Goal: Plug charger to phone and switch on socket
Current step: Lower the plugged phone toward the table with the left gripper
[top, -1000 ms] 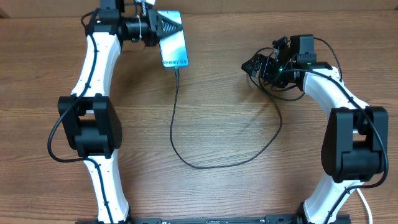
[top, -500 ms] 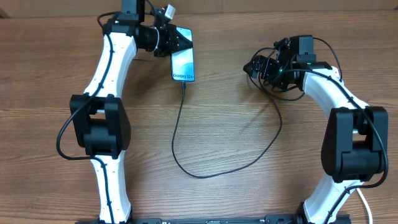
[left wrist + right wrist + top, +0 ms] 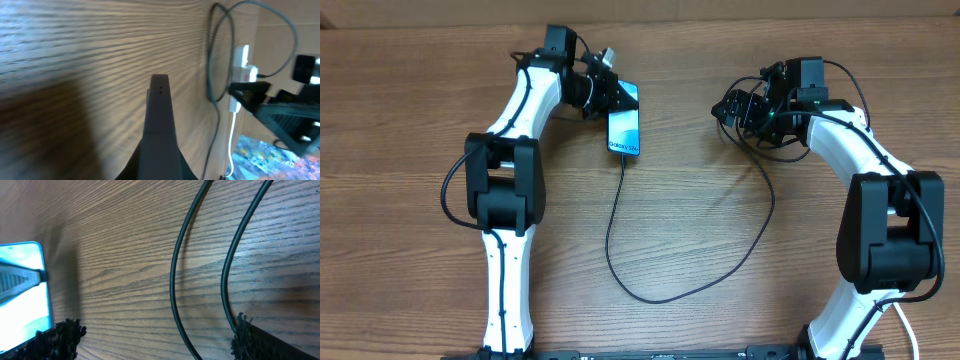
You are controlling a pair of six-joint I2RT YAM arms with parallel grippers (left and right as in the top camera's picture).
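White left arm (image 3: 525, 105) angled inward — jaws clamped on phone (image 3: 625, 128), right arm (image 3: 840, 140) bent, jaws apart over charger (image 3: 171, 285)

The table (image 3: 400, 120) was matt wood (brown, streaky grain). At twelve o'clock the phone (image 3: 625, 128) showed a glossy screen; the charger (image 3: 171, 285) looked smooth, black-sheathed.

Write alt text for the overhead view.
The left tool is shut on the top end of a lit phone near the far edge of a wooden table. A thin black charger cable runs from the phone's lower end in a wide loop to the open right tool.
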